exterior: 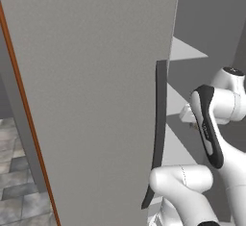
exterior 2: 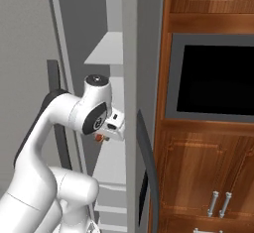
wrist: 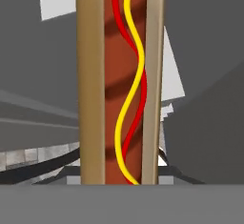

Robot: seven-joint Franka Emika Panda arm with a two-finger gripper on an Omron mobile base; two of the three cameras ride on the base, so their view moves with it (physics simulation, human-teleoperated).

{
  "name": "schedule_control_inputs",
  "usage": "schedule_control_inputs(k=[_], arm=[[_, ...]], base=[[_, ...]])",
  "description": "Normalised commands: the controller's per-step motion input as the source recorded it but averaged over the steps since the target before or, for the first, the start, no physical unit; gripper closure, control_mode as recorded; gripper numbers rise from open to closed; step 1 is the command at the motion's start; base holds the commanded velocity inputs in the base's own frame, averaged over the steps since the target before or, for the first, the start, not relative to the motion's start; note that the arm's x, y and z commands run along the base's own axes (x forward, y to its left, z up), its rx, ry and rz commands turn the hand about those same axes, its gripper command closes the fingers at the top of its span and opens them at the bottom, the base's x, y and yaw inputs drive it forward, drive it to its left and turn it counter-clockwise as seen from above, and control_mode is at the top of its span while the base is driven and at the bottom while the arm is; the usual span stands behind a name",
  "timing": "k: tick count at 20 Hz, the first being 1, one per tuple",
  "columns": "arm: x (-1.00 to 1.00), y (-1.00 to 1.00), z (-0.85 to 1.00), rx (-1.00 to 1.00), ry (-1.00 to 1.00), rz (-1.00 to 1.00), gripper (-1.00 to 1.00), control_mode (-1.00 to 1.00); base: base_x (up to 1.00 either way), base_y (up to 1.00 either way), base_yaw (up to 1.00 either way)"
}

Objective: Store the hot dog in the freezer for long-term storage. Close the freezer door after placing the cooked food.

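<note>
Two-finger gripper (exterior 2: pixel 105 137) pinching the tan-bunned hot dog with red sausage and yellow squiggle (wrist: pixel 120 82), held at the open grey freezer's white shelves (exterior 2: pixel 106 48). Risk: bun end clipping a shelf edge and twisting loose.

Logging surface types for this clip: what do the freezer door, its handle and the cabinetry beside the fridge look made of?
The freezer door looks like matte grey metal or painted panel: flat, faintly grainy, no glare. Its handle seems dark plastic or coated metal, smooth and curved. The cabinetry reads as reddish-brown wood with visible grain.
</note>
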Motion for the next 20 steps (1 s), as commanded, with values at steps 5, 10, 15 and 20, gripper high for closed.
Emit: schedule_control_inputs(k=[5, 10, 15, 20], arm=[[0.22, 0.0, -0.09, 0.0, -0.28, 0.24, 1.0, -1.0], [0.23, 0.0, -0.03, -0.02, -0.22, 0.2, 1.0, -1.0], [0.32, -0.05, 0.0, -0.06, 0.02, 0.01, 1.0, -1.0], [0.35, 0.0, 0.0, -0.03, 0.11, -0.05, 1.0, -1.0]], base=[[0.0, 0.0, 0.0], [0.0, 0.0, 0.0], [0.0, 0.0, 0.0], [0.0, 0.0, 0.0]])
